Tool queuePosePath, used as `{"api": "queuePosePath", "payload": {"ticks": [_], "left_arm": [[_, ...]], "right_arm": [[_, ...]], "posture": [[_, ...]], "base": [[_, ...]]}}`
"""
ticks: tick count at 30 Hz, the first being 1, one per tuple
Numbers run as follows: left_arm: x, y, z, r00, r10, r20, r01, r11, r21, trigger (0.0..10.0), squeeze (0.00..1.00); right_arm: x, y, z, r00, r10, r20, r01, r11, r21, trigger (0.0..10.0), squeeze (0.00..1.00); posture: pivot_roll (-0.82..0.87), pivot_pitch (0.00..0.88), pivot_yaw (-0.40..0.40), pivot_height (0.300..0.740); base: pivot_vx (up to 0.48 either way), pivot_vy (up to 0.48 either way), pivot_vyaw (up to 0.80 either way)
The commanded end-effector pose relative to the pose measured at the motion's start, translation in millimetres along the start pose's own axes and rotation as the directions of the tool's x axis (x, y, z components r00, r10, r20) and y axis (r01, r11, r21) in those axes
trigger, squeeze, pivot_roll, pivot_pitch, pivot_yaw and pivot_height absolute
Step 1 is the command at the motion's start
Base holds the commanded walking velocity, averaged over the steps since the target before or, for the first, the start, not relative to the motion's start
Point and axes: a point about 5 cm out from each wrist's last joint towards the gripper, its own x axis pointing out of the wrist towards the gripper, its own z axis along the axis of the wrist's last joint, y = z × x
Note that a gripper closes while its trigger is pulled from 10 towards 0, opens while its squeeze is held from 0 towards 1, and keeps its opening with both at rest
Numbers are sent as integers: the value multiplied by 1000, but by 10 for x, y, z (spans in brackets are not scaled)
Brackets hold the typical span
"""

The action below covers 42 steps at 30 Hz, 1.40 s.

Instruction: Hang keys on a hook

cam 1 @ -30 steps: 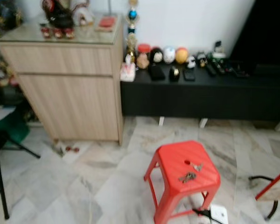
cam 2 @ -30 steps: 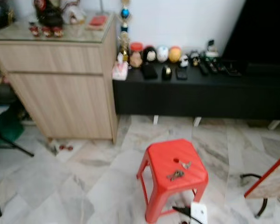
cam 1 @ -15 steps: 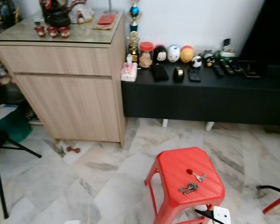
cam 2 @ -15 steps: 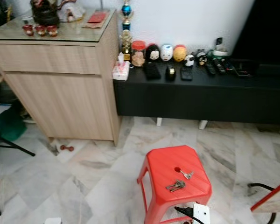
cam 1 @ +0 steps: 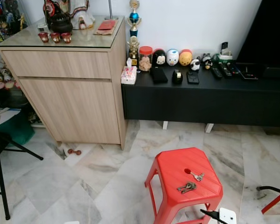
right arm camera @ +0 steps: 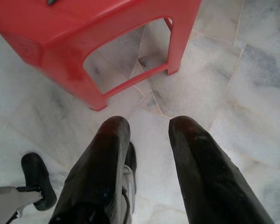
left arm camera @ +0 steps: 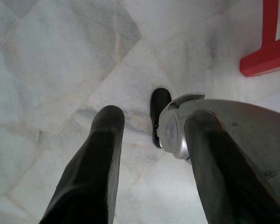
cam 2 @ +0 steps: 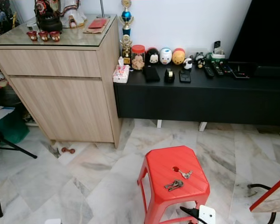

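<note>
Marble floor; red stool (cam 1: 184, 179) bearing dull metal keys (cam 1: 187, 187); both pincers (left arm camera: 151, 135) (right arm camera: 149, 135) wide, empty.

head pair: high, facing forward and down at the red stool (cam 1: 186, 179) and cabinet (cam 1: 70, 88) | wrist views: low, facing down at the marble floor (left arm camera: 60, 60) | shared: stool

The keys (cam 1: 187, 187) on the red stool (cam 1: 168, 168) lie in two groups, one by its hole and one just below. The stool's lower legs are cut off by the bottom edge of the head views, as is the white part of my right gripper beside it. The small items along the black bench (cam 1: 200, 93) include a tissue box, a jar, round figurines, a tape dispenser and remote controls.
</note>
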Motion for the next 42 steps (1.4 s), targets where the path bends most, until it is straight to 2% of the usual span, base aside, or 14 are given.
{"api": "queuePosePath", "payload": {"ticks": [1,10,14,22,27,33,42], "left_arm": [[-3,-9,-30,1000,-3,-17,3,1000,16,10000,0],[-3,-17,-31,1000,-5,-14,5,1000,8,10000,0],[-3,-19,-32,1000,-5,-13,5,1000,7,10000,0],[-3,-19,-28,1000,-6,-11,6,1000,5,10000,0],[-3,-16,-28,1000,-4,-10,4,1000,5,10000,0],[-3,-13,-26,1000,-5,-10,5,1000,7,10000,0],[-4,-8,-25,1000,0,-11,0,1000,16,10000,0]], "right_arm": [[-1,-12,5,1000,-3,5,3,1000,9,10000,0],[-1,-42,54,1000,-1,29,1,1000,0,10000,0],[-2,-53,50,1000,-4,23,4,1000,3,10000,0],[-3,-61,51,1000,-8,26,7,1000,9,10000,0],[-6,-79,78,998,-18,57,17,1000,26,10000,0],[9,54,88,998,-8,60,6,1000,28,10000,0],[12,86,104,997,-8,71,6,1000,30,10000,0]], "posture": [[144,0,-39,740],[152,0,-43,740],[150,0,-43,740],[150,0,-44,740],[153,0,-44,740],[150,0,-42,740],[153,0,-42,740]], "base": [[0,0,-606],[0,0,-245],[250,0,0],[266,0,-620],[292,0,0],[298,0,0],[87,0,0]]}}
